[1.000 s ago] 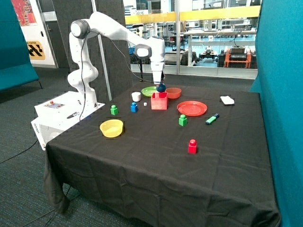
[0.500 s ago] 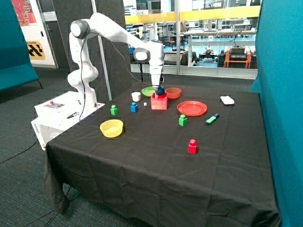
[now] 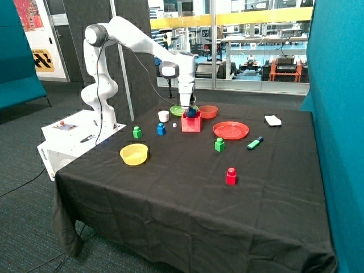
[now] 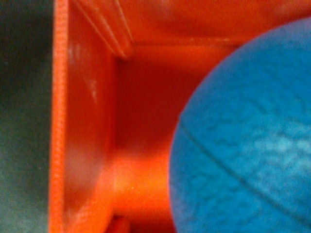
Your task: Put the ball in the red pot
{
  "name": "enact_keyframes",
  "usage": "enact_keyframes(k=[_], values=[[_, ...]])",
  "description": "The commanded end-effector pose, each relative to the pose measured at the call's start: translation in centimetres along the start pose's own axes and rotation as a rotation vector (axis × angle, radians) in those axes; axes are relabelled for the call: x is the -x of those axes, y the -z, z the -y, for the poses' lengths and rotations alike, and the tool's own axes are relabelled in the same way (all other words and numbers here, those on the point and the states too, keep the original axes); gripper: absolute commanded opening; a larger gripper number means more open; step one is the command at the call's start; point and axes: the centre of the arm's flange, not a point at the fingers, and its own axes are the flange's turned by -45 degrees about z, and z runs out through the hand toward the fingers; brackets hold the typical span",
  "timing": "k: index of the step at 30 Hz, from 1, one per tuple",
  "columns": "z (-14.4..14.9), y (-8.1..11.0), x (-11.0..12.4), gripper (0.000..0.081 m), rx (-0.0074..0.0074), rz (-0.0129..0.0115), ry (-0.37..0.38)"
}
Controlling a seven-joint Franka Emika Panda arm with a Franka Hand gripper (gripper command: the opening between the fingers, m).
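One ball (image 4: 248,141) sits right at the mouth of the red pot (image 3: 191,121), partly down inside. We see the jaws (image 3: 189,110) holding it, green bowl (image 3: 178,110) at 10 o'clock from the pot on the worktop (image 3: 187,193).

No text, label, brand or number could be read anywhere. The nearest thing to a sign was a yellow-and-black striped panel (image 3: 44,60) on the wall behind the arm — with a red poster (image 3: 28,14) above it — and neither showed any wording that could be made out.
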Motion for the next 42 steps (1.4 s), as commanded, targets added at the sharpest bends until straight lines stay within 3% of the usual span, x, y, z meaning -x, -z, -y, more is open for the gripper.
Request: enact_keyframes(k=[1,21,42], values=[[-0.5,-0.5,0.1,0.0487,-0.0011,0.0007,-0.008],[-0.4,0.0,-0.6,0.0492,-0.0011,0.0007,-0.002],[0.1,0.5,-0.9,0.0677,-0.0011,0.0007,0.01]])
